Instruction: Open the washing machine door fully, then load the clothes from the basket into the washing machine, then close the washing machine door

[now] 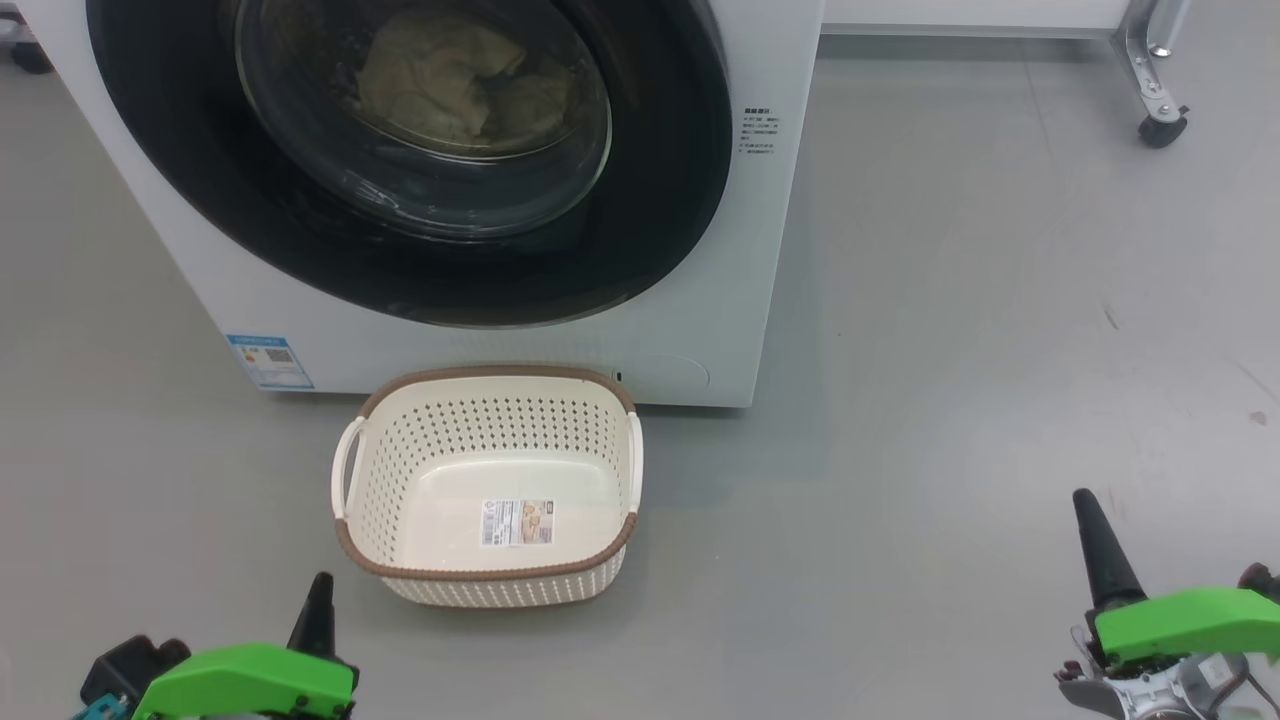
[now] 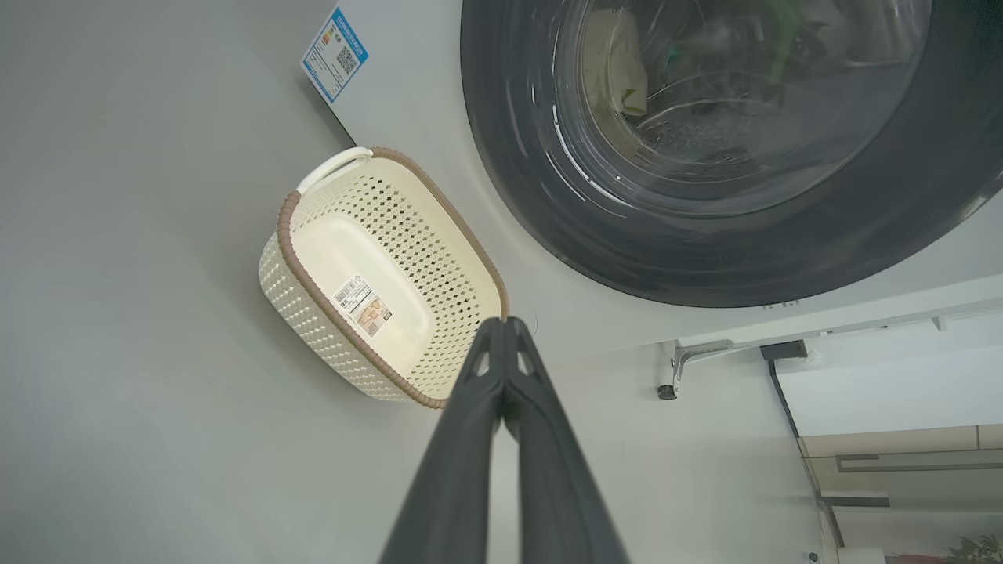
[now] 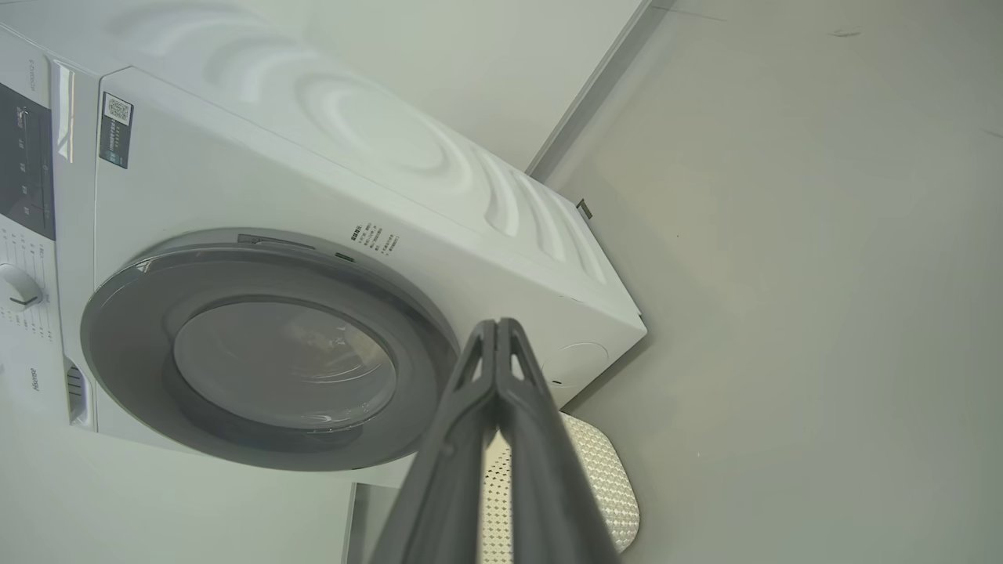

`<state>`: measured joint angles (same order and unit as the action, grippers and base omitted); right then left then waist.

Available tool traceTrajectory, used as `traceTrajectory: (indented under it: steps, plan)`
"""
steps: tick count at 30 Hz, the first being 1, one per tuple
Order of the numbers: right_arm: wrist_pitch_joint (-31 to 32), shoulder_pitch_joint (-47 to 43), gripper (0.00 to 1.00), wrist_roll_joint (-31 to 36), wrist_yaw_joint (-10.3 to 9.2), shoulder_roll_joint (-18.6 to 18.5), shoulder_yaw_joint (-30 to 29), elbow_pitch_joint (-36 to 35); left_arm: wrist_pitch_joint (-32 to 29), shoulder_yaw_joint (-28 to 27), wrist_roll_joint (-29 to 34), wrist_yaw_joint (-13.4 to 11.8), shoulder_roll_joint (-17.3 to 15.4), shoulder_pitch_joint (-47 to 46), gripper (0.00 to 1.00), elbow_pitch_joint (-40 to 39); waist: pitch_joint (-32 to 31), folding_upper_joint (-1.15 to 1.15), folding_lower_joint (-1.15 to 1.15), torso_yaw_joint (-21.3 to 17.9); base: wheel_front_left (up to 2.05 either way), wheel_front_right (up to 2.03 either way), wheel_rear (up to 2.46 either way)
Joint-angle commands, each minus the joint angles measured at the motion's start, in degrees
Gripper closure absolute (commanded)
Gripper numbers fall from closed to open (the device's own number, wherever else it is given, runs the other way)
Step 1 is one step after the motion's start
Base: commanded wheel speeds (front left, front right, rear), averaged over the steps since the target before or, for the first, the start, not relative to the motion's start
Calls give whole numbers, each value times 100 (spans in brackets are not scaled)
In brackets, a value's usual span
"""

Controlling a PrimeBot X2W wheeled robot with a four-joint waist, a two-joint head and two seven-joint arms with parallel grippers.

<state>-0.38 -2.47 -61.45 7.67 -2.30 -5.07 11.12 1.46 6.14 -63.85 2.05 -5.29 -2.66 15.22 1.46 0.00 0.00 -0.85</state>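
The white washing machine stands ahead with its door closed flat against the front. Through the door's glass bowl, pale cream clothes lie in the drum. The cream basket sits on the floor just in front of the machine, holding nothing but its label sticker. My left gripper is shut at the lower left, short of the basket. My right gripper is shut at the lower right, well off to the basket's side. The left wrist view shows the shut left gripper, the basket and the door.
Grey floor spreads to the right of the machine. A metal frame leg on a caster wheel stands at the back right. A blue label marks the machine's lower left front corner.
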Motion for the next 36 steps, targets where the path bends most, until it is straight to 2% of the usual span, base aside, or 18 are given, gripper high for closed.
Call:
traceTrajectory:
  steps: [1, 36]
  plan:
    - [29, 334, 100, -159, -11, -150, 57, -150, -24, -205, -141, 48, -35, -288, 100, -152, -3, 0, 0, 2, 0, 0, 0]
    - [416, 722, 100, -2466, -17, -178, 40, 174, -542, -926, -2234, 422, 115, -330, 100, -128, -97, 0, 0, 64, 0, 0, 0]
